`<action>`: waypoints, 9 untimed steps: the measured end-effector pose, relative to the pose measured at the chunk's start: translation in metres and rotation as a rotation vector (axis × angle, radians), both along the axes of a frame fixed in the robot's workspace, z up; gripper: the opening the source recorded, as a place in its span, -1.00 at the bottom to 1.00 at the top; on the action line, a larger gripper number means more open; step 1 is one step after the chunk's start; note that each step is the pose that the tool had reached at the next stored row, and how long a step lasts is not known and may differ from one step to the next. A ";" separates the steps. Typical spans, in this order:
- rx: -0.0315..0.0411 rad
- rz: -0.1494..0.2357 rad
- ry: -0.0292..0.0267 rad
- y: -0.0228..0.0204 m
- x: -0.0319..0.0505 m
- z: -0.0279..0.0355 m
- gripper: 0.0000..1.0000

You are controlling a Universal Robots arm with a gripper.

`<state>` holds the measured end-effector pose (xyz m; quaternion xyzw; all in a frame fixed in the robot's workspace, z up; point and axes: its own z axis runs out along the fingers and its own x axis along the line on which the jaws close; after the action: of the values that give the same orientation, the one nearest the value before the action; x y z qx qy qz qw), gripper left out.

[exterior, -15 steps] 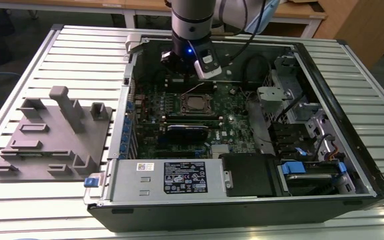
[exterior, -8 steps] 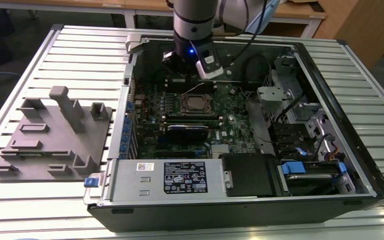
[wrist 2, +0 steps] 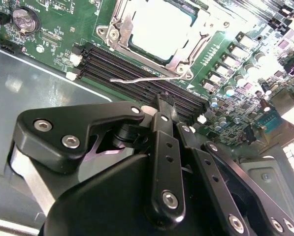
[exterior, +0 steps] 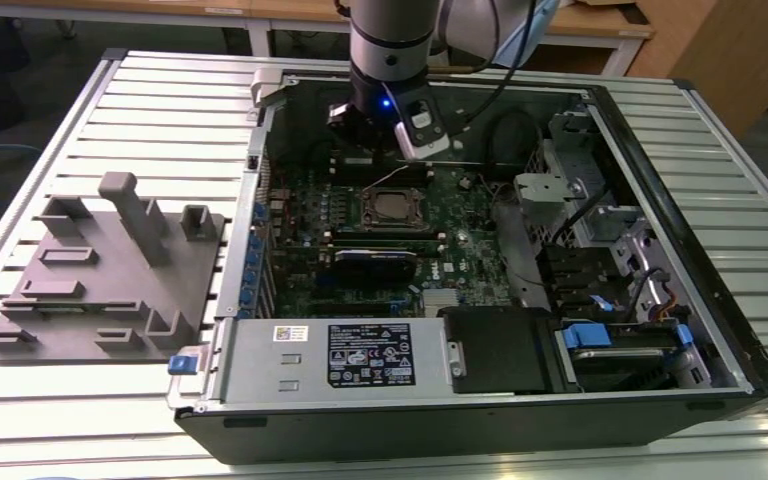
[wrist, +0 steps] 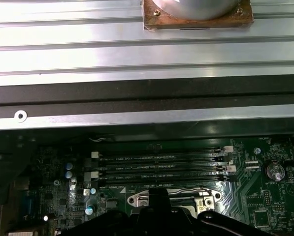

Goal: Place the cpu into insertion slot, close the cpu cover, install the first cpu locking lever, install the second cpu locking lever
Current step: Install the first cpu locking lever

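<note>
Arm down inside the open computer case, pincer close to the socket.

Exterior view: the gripper [exterior: 411, 150] hangs inside the computer case [exterior: 704, 250], which sits on the slatted table [exterior: 157, 90]. It is near the cpu [exterior: 391, 208] on the green board [exterior: 458, 250], and a grey fixture [exterior: 104, 270] lies well apart toward the exterior view's left. Second wrist view: the fingers [wrist 2: 162, 110] are pressed together with nothing between them. The cpu sits in the insertion slot [wrist 2: 107, 32] with the cpu cover [wrist 2: 174, 61] lying flat around it, and one thin locking lever [wrist 2: 137, 79] has its free end over the memory slots [wrist 2: 117, 64]. First wrist view: the gripper tip is near the slot's rim, with the memory slots just beyond and the table slats past the case wall.
</note>
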<state>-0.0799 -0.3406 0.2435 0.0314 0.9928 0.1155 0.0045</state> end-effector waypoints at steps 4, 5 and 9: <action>-0.0001 0.000 0.0000 0.0002 0.0003 -0.0001 -0.80; -0.0001 0.000 0.0000 0.0005 0.0004 -0.0002 -0.80; -0.0001 0.000 0.0000 0.0026 0.0003 -0.0042 -0.80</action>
<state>-0.0796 -0.3380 0.2394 0.0313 0.9928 0.1155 0.0045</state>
